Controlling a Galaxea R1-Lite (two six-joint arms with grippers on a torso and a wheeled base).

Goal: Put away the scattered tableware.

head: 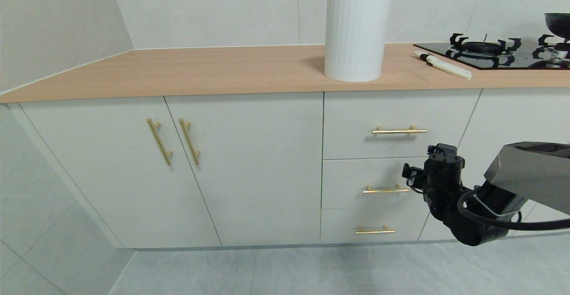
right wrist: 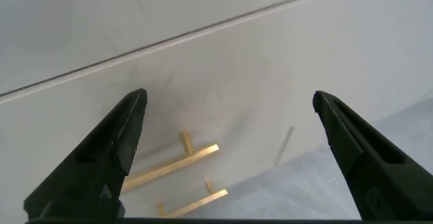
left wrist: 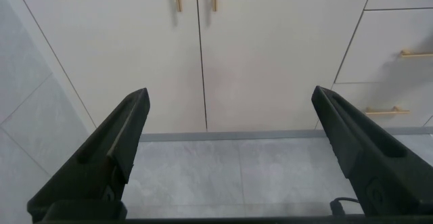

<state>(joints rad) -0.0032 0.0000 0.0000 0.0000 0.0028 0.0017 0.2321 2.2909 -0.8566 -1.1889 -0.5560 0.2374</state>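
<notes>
Head view: the knife (head: 442, 64) lies on the counter (head: 200, 70), between the white canister (head: 356, 32) and the hob (head: 494, 54). The right gripper (right wrist: 230, 109) is spread wide, holding nothing, and faces the drawers (head: 356, 174) beside the middle handle (head: 385, 190). The left gripper (left wrist: 230, 102), likewise spread and unladen, hangs low before the cupboard doors (left wrist: 270, 41).

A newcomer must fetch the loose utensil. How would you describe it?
On the wooden countertop, look right of the tall white ribbed cylinder, beside the black gas hob. The utensil lies flat there: slim, cream-coloured, unlike its bulky neighbours.
</notes>
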